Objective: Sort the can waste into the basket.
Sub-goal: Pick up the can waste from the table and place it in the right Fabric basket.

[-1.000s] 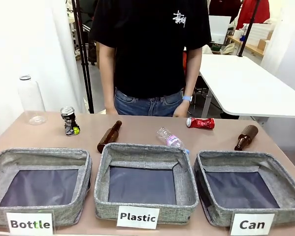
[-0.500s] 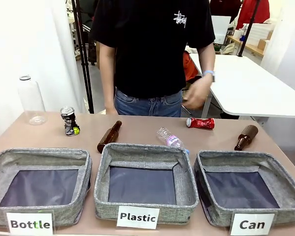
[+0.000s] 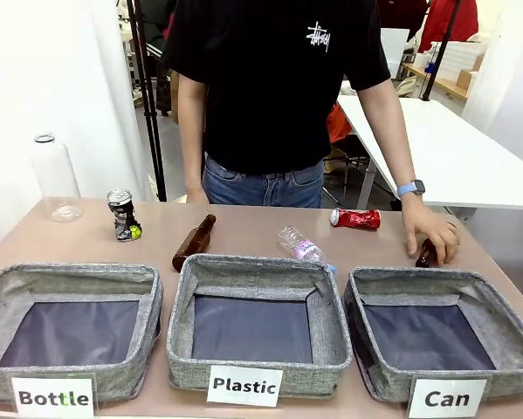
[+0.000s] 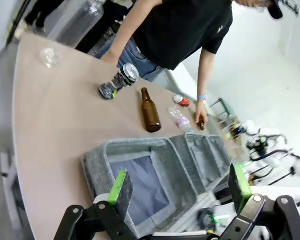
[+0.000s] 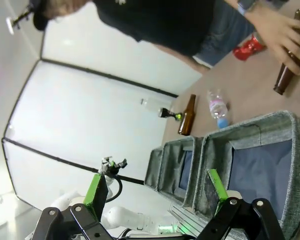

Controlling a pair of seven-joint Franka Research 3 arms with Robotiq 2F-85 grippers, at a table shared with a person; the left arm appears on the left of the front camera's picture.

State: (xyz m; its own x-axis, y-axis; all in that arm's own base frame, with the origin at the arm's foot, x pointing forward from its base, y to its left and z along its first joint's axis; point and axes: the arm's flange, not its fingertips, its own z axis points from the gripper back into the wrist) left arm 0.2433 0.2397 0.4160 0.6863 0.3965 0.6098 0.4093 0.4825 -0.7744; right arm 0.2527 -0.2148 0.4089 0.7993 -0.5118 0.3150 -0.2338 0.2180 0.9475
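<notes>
Right, left gripper (image 4: 180, 182) and right gripper (image 5: 155, 186) both gape empty; best pinch the shiny red metal can (image 3: 355, 218) lying behind the grey fabric "Can" basket (image 3: 416, 277) across its body, clear of the person's hand (image 3: 433, 234) nearby; dark silver-topped can (image 3: 121, 214) stands far left.

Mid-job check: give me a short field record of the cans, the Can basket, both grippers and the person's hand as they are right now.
red can: lying on its side on the table, beyond the Can basket
dark can: upright, far left, beyond the Bottle basket
Can basket contents: no can inside, dark lining bare
left gripper: open, holding nothing
right gripper: open, holding nothing
person's hand: on the brown bottle at the far right
cans sorted: none yet
</notes>
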